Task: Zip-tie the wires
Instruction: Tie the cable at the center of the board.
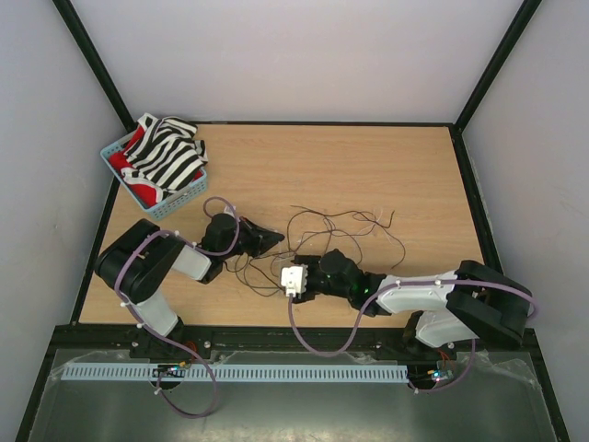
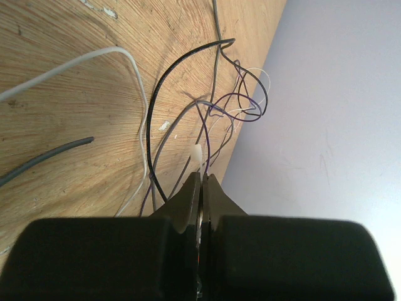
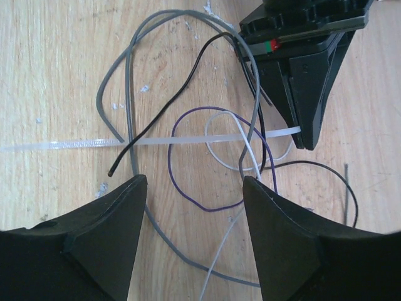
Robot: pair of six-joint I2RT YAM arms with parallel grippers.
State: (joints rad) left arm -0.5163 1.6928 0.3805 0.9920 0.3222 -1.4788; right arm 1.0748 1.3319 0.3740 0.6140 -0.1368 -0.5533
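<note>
Looping step: the left tool (image 3: pixel 304 139) clamps the translucent plastic zip tie (image 3: pixel 75 144) among thin dark wires (image 3: pixel 156 110). The right tool (image 3: pixel 194 180), spread apart, must next catch its free end.

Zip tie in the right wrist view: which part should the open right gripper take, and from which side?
Take the zip tie on its free tail, the bare stretch past the wires. It is held up off the table and the left gripper pinches its other end, so the right gripper should probably come straight down, jaws astride the strap.
</note>
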